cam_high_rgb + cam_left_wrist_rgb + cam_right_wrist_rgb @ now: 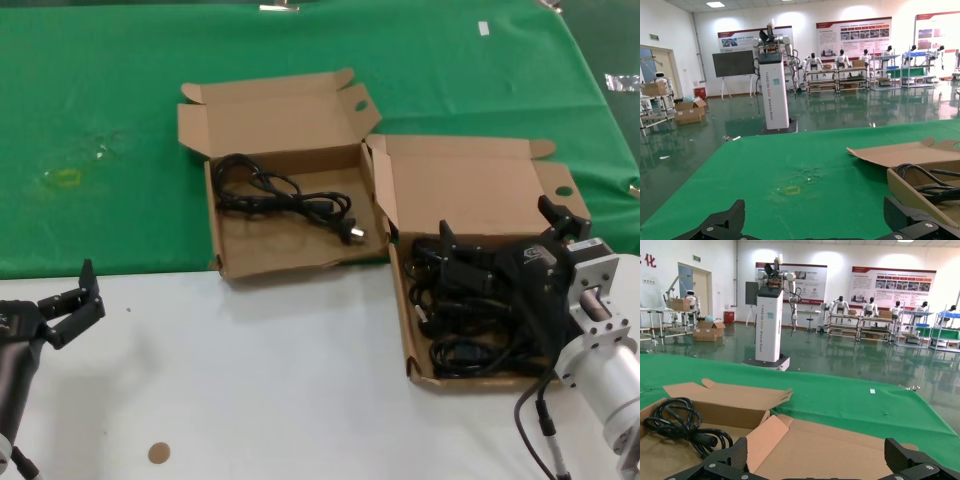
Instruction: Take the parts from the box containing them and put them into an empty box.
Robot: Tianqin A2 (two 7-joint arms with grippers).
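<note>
The left gripper [85, 297] waited at about eight o'clock in the head view, low over the white tabletop [280, 380], its fingers spread and holding nothing; its own camera looked out across the green cloth [790, 170] toward the near corner of a box.

The smaller-looking box [285, 265], near the centre and a little toward eleven o'clock, already held one cable [285, 198], loosely coiled against its back left corner with the plug [352, 232] trailing toward its right side. So the task looked begun but far from finished: one part had been delivered.

The larger-looking box [470, 180], at about three o'clock and touching the first box along its flap, still carried a dense tangle of cables [465, 325] piled across its tray. They looked thin, black and rubbery, with chunky plugs, and so interlaced that lifting one alone would likely drag on its neighbours.

The right gripper [500, 235] hung over that pile, its fingers parted wide and nothing between them, judged ready for the next pick.
</note>
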